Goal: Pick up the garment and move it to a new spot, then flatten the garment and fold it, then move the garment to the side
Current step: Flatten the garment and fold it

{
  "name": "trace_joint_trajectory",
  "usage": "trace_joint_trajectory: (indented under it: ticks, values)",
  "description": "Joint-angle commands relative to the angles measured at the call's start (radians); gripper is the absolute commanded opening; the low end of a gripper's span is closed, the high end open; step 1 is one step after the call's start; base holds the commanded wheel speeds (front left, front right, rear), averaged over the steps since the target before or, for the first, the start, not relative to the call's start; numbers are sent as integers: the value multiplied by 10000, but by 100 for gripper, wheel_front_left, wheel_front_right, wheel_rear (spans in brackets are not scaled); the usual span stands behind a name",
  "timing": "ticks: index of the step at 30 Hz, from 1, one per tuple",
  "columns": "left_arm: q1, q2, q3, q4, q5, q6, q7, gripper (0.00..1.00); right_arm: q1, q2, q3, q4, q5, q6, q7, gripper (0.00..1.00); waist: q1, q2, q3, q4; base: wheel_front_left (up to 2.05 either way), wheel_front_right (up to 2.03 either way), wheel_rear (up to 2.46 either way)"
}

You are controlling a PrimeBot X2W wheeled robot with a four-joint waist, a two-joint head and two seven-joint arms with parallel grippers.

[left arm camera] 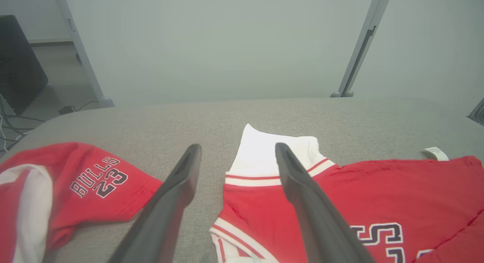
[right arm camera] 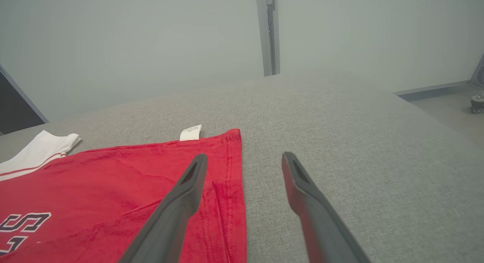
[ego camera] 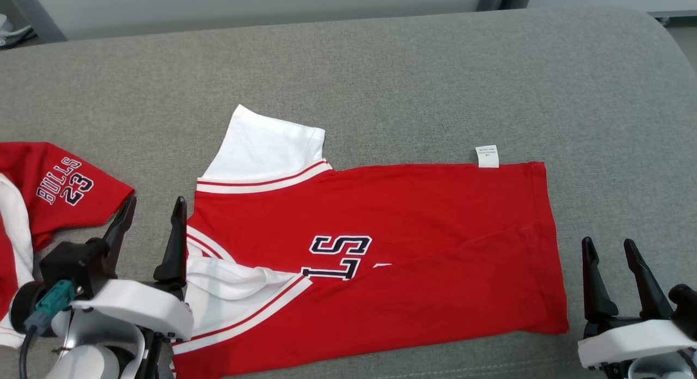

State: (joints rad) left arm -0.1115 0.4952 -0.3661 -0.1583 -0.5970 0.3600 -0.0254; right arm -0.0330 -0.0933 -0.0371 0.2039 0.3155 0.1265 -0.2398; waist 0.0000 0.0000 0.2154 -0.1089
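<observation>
A red garment [ego camera: 425, 243] with white sleeves and dark lettering lies partly folded across the middle of the grey cushion, a white sleeve [ego camera: 267, 147] sticking out at its far left corner and a small white label [ego camera: 487, 156] at its far edge. My left gripper [ego camera: 155, 207] stands open at the garment's left end, holding nothing. In the left wrist view that gripper [left arm camera: 237, 151] straddles the gap beside the garment [left arm camera: 378, 195]. My right gripper [ego camera: 609, 248] is open just right of the hem; its wrist view shows the hem of the garment [right arm camera: 113, 191] ahead of the gripper.
A second red garment [ego camera: 49, 194] printed BULLS 23 lies bunched at the left edge, also seen as the BULLS 23 garment [left arm camera: 87, 187] in the left wrist view. The grey cushion [ego camera: 435, 74] stretches bare behind and to the right. A pale wall panel [left arm camera: 227, 40] stands behind it.
</observation>
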Motion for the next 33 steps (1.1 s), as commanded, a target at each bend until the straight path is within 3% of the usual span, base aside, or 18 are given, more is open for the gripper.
trace_joint_trajectory:
  ticks: [1, 5, 13, 21, 26, 33]
  values:
    - [-744, 316, 377, -190, 82, -85, 32, 100, -413, -205, 267, -190, 68, 42, -165, 100, 0, 0, 119, -41, 0, 0, 0]
    - [-1806, 431, 269, 197, -118, -619, 517, 100, -1261, -511, 600, 176, 263, 42, 91, 100, 0, 0, 544, -222, 0, 0, 0]
    - [-4610, 654, -3, 2098, -852, -2289, 1876, 100, -3654, -1404, 2068, 1648, 936, 42, 512, 100, 0, 0, 1672, -703, 0, 0, 0]
    - [-6835, 712, -426, 4307, -1398, -3739, 3271, 100, -5276, -1764, 3680, 2992, 1805, 42, 300, 100, 0, 0, 2418, -1131, 0, 0, 0]
    - [-7759, 856, -555, 5387, -1684, -4266, 4088, 100, -5979, -1776, 4559, 3586, 2327, 42, 95, 100, 0, 0, 2789, -1376, 0, 0, 0]
    - [-8357, 859, -667, 6221, -1945, -4572, 4459, 100, -6533, -1739, 5424, 4164, 2922, 42, -93, 100, 0, 0, 3022, -1511, 0, 0, 0]
